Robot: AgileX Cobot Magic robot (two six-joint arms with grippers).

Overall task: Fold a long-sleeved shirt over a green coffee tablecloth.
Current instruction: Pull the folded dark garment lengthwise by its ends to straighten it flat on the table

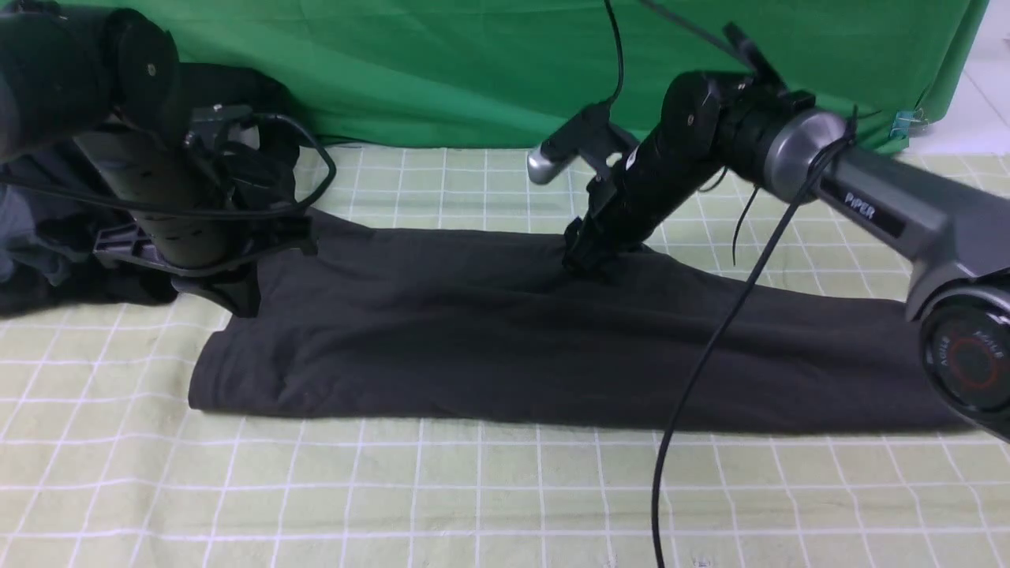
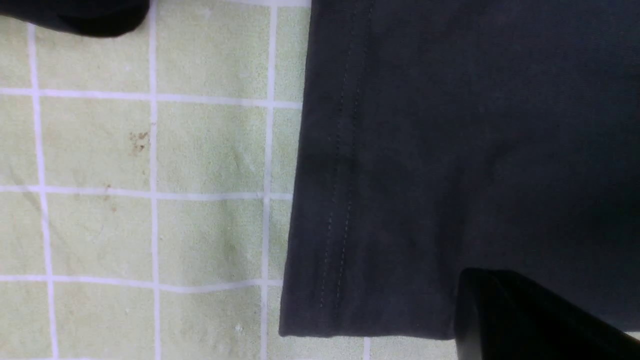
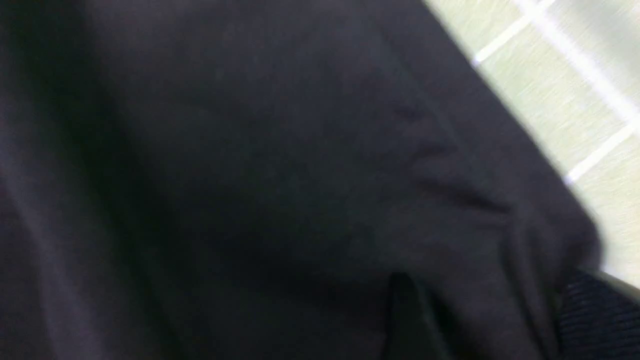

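One shirt (image 1: 473, 347), partly hidden behind right arm (image 1: 892, 213); left tool (image 1: 243, 300) closed, right tool (image 1: 588, 259) wide.

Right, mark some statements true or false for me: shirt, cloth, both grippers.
1. The dark shirt lies on the pale yellow-green gridded cloth. True.
2. The left gripper is wide open. False: it is shut.
3. The right gripper is at the shirt's far edge. True.
4. The shirt's white chest print shows. False: only plain dark fabric is visible.
5. More dark fabric lies beyond the left arm. True.
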